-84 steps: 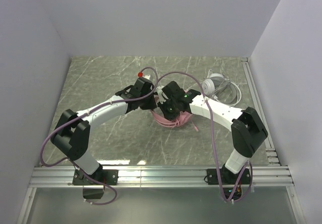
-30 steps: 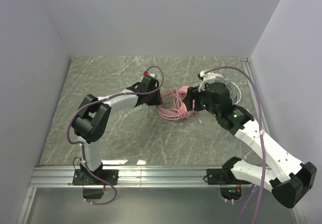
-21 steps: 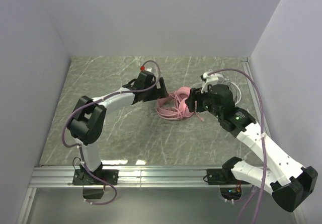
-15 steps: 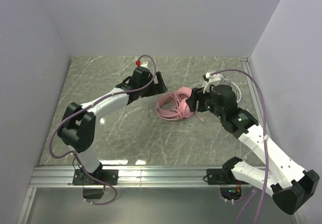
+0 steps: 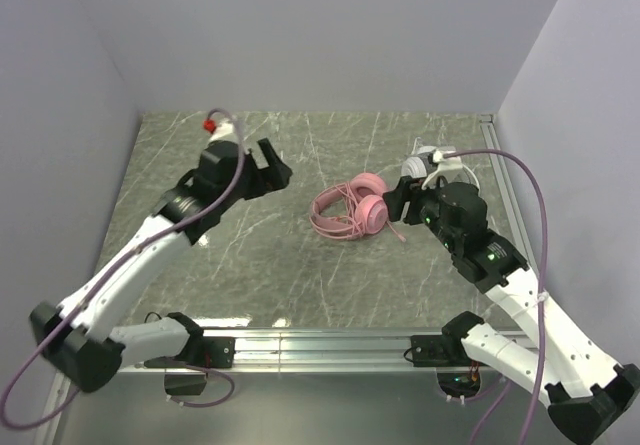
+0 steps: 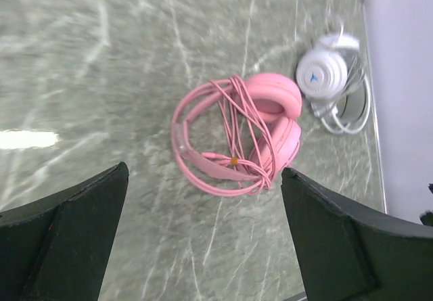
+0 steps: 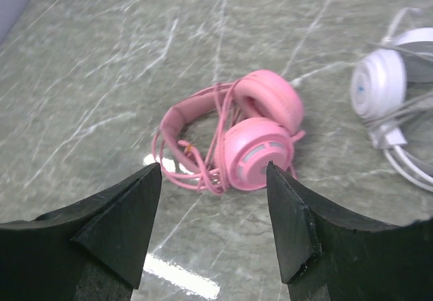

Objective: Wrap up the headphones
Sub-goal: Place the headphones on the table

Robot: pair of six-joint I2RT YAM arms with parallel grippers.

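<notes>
The pink headphones (image 5: 350,212) lie flat on the marble tabletop (image 5: 240,255), their pink cord wound in loops across the band and cups (image 6: 237,135) (image 7: 237,135). The white-grey headphones (image 5: 428,165) lie at the back right with their thin cord bunched beside them (image 6: 323,72) (image 7: 382,84). My left gripper (image 5: 274,165) (image 6: 203,172) hangs open above the table, well to the left of the pink set, holding nothing. Open too, my right gripper (image 5: 393,201) (image 7: 214,169) hovers just right of the pink cups, clear of them, with the white set behind it.
Grey walls close in the table on the left, back and right. A metal rail (image 5: 510,205) runs along the right edge, close to the white set, and another rail (image 5: 320,345) runs along the near edge by the arm bases.
My left gripper has opened, let go of the pink cord and drawn back left and upward. The right gripper has backed off slightly to the right. The pink set now lies free.
</notes>
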